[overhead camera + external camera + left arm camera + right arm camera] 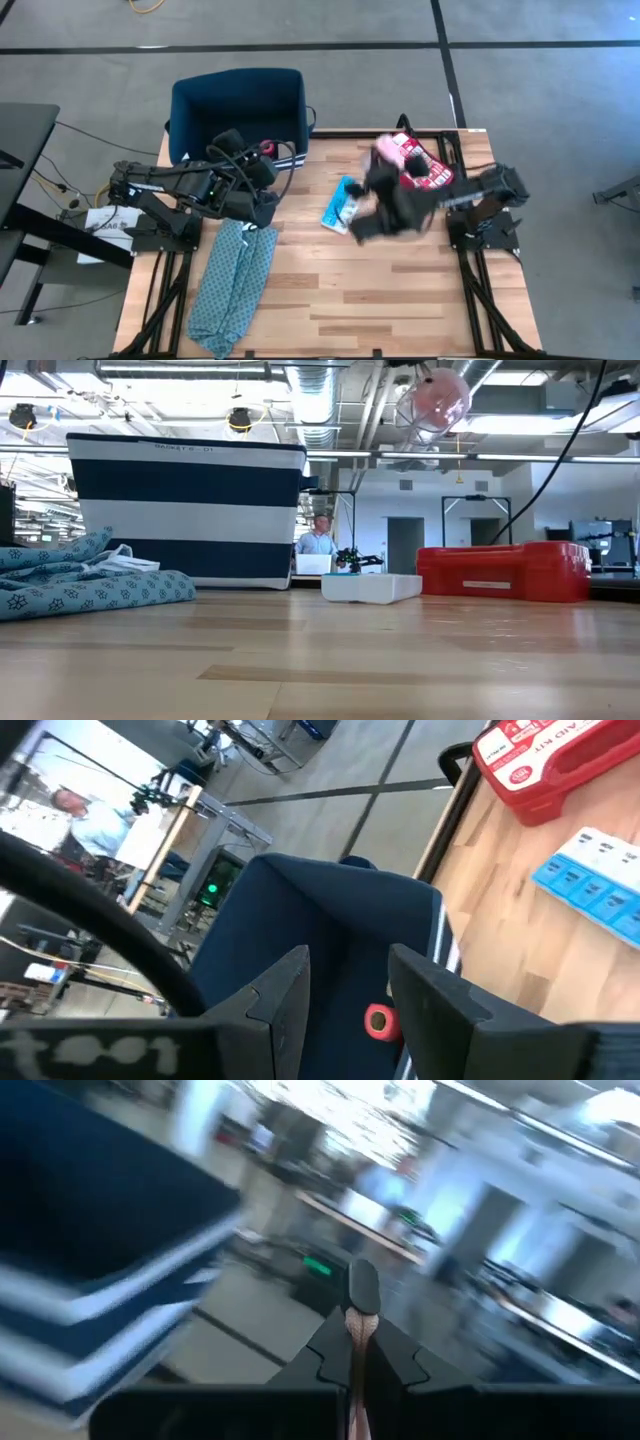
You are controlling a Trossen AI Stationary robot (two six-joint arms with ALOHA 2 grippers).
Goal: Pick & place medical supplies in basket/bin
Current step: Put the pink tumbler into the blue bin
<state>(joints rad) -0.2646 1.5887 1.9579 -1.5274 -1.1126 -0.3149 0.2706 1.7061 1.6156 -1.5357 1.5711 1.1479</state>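
The navy striped bin (237,112) stands at the table's far left corner, and a small red-capped item (379,1021) lies inside it. My left gripper (350,1005) hovers open over the bin's near right corner (268,160), holding nothing. My right gripper (383,172) is up in the air over the middle of the table, shut on a pink tape roll (437,400). The red first-aid case (425,165) and the light blue pill box (341,206) lie flat on the table. The small white packets are not in view. My right gripper pinches the pink tape roll between its two shut fingers; in the right wrist view only a thin pinkish edge (357,1330) shows between them. The roll (437,400) is lifted well clear of the table and hangs below the gripper.
A teal patterned cloth (235,275) lies along the near left of the table, below the left arm. The red case (500,570) sits by the far right edge. Bare wood stretches over the near middle and right. A person (318,540) sits in the room beyond.
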